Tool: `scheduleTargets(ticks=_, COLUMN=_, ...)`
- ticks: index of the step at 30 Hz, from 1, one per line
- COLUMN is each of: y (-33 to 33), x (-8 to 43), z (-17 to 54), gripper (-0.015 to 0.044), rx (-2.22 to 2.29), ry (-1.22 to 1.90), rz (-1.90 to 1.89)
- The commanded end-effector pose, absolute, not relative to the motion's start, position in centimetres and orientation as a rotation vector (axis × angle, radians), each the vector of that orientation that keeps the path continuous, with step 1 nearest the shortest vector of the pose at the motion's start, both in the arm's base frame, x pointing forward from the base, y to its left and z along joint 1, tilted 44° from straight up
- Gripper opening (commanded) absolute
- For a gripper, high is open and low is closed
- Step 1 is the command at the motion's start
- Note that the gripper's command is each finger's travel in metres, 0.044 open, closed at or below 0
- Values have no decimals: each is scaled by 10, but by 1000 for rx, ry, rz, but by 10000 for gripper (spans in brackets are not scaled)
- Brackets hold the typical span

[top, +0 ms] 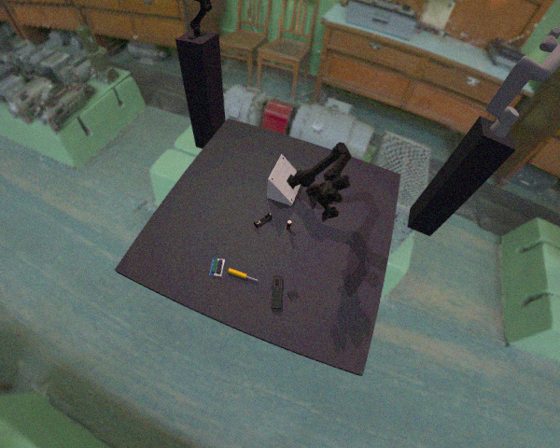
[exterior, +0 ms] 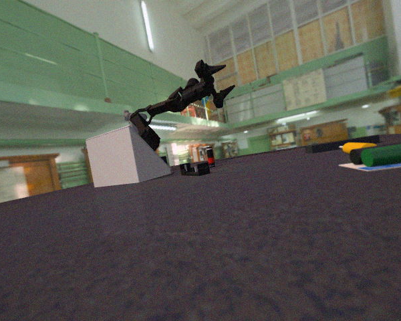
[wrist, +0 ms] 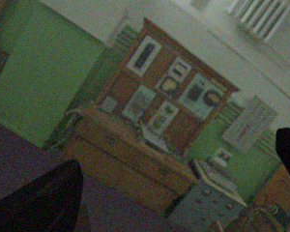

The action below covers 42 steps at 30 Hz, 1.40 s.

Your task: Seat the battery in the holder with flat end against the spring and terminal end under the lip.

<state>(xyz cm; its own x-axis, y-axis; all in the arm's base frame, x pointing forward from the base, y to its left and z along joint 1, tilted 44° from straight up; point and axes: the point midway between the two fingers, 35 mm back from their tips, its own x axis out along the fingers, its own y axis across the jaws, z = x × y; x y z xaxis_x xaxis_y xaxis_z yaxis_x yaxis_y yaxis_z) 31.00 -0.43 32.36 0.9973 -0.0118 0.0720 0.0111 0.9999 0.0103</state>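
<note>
Dark bench (top: 198, 231) carries holder (top: 262, 220) and upright battery (top: 288, 224) below the raised claw (top: 329, 212); screwdriver (top: 242, 274), remote (top: 276, 292) farther out.
</note>
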Motion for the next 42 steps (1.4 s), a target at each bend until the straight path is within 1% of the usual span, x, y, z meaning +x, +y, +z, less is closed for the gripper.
scheduleTargets(ticks=1, y=-5, x=312, z=321, gripper=374, rx=5, ry=-56, rz=-10)
scheduleTargets(ticks=3, y=-7, x=325, z=297, gripper=321, rx=-31, ry=73, rz=7)
scheduleTargets(ticks=5, y=-11, x=338, z=260, gripper=269, rx=-68, ry=266, rz=41)
scheduleTargets(ticks=8, y=-18, x=344, z=207, gripper=190, rx=-84, ry=546, rz=113)
scheduleTargets(ticks=12, y=-24, x=332, z=148, gripper=85, rx=-26, ry=888, rz=240)
scheduleTargets(ticks=15, y=-25, x=315, z=118, gripper=6, rx=69, ry=1101, rz=345)
scheduleTargets(ticks=20, y=-22, x=281, z=93, gripper=0, rx=349, ry=1397, rz=541)
scheduleTargets(ticks=23, y=-21, x=270, z=93, gripper=0, rx=515, ry=1490, rz=623)
scheduleTargets(ticks=42, y=-17, x=269, z=90, gripper=0, rx=552, ry=1506, rz=639)
